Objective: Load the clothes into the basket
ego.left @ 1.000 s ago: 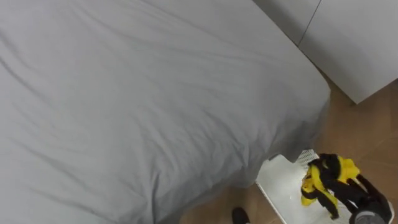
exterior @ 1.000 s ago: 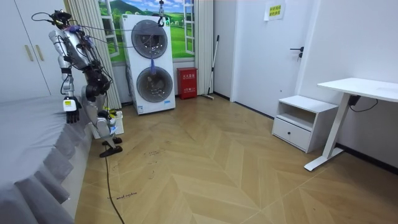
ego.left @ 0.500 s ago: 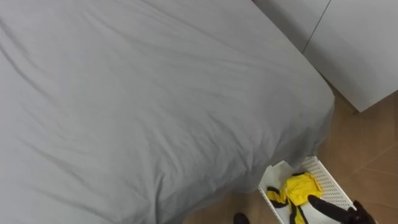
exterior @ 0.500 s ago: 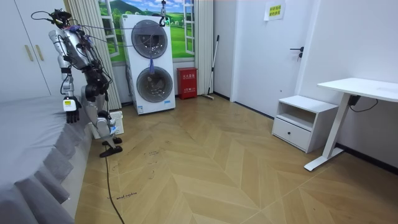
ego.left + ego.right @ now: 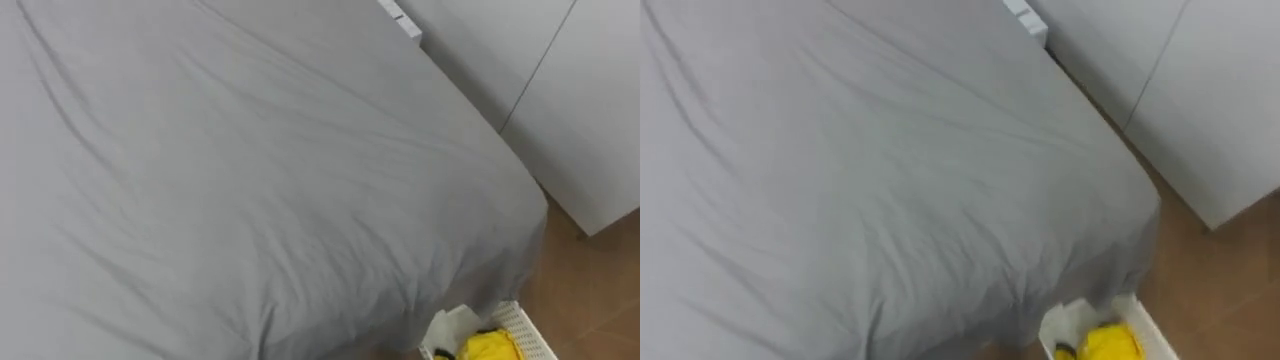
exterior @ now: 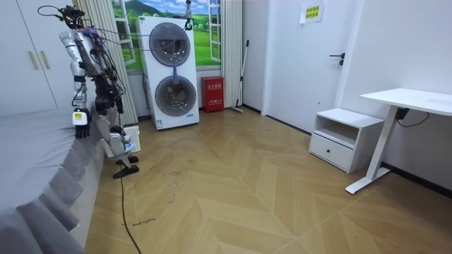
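A yellow garment (image 5: 489, 347) lies inside the white basket (image 5: 524, 324) on the floor at the corner of the bed, at the bottom edge of both eye views. The right eye view has the garment (image 5: 1108, 343) and the basket's rim (image 5: 1064, 321) in the same place. No hand is on the garment. In the room view I stand upright at the bed's edge, facing it, with the basket (image 6: 131, 137) by my feet. My left hand (image 6: 80, 119) hangs at my side over the edge of the bed.
The grey bed sheet (image 5: 250, 180) takes up most of the eye views, with no clothes on it. White wardrobe doors (image 5: 560, 90) stand beyond the bed at the upper right, over a strip of wooden floor (image 5: 590, 300). Stacked washing machines (image 6: 171, 70) stand behind me.
My right hand let the yellow garment go into the basket and drew out of the eye view. I straightened up, so the view shifted up the bed.
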`<state>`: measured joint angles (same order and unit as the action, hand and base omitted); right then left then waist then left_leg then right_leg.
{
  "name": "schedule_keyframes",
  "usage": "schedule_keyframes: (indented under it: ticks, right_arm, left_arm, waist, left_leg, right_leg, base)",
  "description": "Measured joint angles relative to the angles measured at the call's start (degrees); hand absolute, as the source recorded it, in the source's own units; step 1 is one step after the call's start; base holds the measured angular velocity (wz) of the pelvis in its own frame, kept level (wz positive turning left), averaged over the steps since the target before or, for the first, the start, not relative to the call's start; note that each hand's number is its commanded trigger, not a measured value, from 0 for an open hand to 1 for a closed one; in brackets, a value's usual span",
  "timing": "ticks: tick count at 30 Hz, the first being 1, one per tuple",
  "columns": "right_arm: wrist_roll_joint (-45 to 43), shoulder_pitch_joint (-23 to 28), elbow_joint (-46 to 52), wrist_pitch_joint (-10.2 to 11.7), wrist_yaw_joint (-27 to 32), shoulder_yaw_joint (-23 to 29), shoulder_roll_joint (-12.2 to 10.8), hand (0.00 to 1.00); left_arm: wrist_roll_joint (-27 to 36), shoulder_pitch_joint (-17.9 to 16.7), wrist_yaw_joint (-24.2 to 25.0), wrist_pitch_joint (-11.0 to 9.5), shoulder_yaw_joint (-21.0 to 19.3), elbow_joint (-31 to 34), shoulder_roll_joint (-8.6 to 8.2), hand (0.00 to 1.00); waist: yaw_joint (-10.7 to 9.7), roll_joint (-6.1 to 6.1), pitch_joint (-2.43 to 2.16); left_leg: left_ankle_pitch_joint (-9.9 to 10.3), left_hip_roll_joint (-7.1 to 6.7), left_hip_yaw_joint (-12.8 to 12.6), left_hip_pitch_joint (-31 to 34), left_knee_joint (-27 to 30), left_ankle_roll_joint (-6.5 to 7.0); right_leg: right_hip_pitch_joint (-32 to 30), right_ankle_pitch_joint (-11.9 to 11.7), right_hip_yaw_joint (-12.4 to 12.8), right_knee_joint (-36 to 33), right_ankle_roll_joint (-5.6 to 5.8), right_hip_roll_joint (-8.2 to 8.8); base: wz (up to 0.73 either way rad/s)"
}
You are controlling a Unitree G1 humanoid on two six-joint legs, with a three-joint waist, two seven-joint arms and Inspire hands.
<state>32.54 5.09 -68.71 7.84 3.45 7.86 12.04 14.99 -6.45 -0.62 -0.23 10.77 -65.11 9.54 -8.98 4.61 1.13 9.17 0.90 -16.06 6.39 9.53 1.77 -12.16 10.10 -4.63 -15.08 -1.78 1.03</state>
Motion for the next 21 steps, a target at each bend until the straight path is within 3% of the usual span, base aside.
schedule_keyframes:
  ticks: [2, 4, 10, 17, 21]
  right_arm:
    - [-1.88, 1.42, -0.57, -1.92, -1.09, -0.6, -1.59, 0.0]
    - [-4.09, 1.81, -1.29, -2.64, -1.97, -1.78, -2.18, 0.0]
    - [-10.06, -0.67, -3.2, -4.25, -4.11, -5.69, -3.28, 0.0]
    - [-10.87, -1.64, -3.8, -4.32, -5.82, -9.86, -3.93, 0.0]
    - [-13.86, -3.63, -3.5, -4.32, -6.12, -11.7, -3.94, 0.0]
  left_arm:
    - [-4.14, -0.36, -0.2, 0.03, -2.48, 0.03, -0.01, 0.0]
    - [-5.99, -0.5, -0.53, 0.05, -3.5, 0.03, -0.22, 0.0]
    - [-7.95, -0.05, -3.02, 0.05, -4.11, 0.07, -1.19, 0.0]
    - [-8.46, 0.26, -3.47, -2.41, -6.24, -0.22, -1.88, 0.0]
    - [-8.49, 0.5, -3.47, -3.02, -6.26, -0.15, -2.23, 0.0]
  waist:
    - [0.18, -1.73, -0.56]
    - [0.44, -2.51, -0.84]
    - [2.76, -4.05, -0.31]
    - [6.15, -5.44, -0.75]
    - [7.82, -5.59, -0.78]
  left_leg:
    - [0.02, -0.05, 1.36, -2.15, -0.03, -0.03]
    - [0.03, -0.15, 2.06, -3.31, -0.19, -0.05]
    - [0.06, -0.57, 4.3, -6.18, -0.91, -0.01]
    - [0.09, -1.18, 7.26, -7.11, -0.81, 0.06]
    - [0.09, -1.61, 8.98, -7.13, -0.69, 0.09]
  right_leg:
    - [3.61, -0.13, -1.83, 2.18, 0.07, 0.08]
    - [5.83, -0.39, -2.88, 3.59, 0.24, 0.19]
    - [9.62, -0.2, -4.95, 4.45, 0.85, 0.97]
    - [13.43, -0.3, -7.95, 5.84, 1.08, 1.19]
    - [14.39, -0.25, -9.69, 6.41, 1.19, 1.4]
  base:
    - [0.39]
    - [0.32]
    - [0.19]
    - [0.21]
    - [0.26]
